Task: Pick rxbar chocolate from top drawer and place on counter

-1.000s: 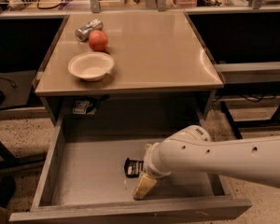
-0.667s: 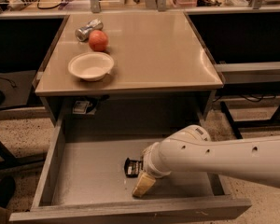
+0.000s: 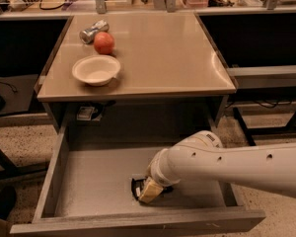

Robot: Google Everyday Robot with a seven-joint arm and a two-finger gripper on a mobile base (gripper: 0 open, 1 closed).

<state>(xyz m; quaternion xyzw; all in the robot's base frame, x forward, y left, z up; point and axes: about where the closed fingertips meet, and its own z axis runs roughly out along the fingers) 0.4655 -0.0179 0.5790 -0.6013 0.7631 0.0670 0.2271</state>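
- We see the top drawer (image 3: 52, 181) pulled far out below the counter (image 3: 163, 53). Its flat grey floor lies open between tall side walls, and the thick front panel is nearest to us.
- The white arm (image 3: 237, 167) comes in from the right edge, passes over the drawer's right wall and bends down into the drawer.
- The tool (image 3: 150, 191) sits at the end of that arm, low over the drawer floor. It is near the front panel and a little right of the middle, with its tan tip pointing down and to the left.
- The rxbar chocolate (image 3: 136, 185) lies flat on the drawer floor directly under the tool. Only a dark strip with a little pale print shows to the left of the tan tip, and a dark bit to its right; the tool and the wrist hide the rest.
- The tool is at the bar, but we cannot tell whether it touches it. The tool is closing, but we cannot tell whether it is holding the bar.
- On the left half of the counter a white bowl (image 3: 96, 69) stands upright, near the front edge.
- A red apple (image 3: 104, 43) rests just behind the bowl. A silver can (image 3: 92, 31) lies on its side just behind the apple, close against it.
- A small pale packet (image 3: 85, 113) shows in the shadow under the counter's front edge, at the drawer's back left corner. We cannot tell what it rests on.
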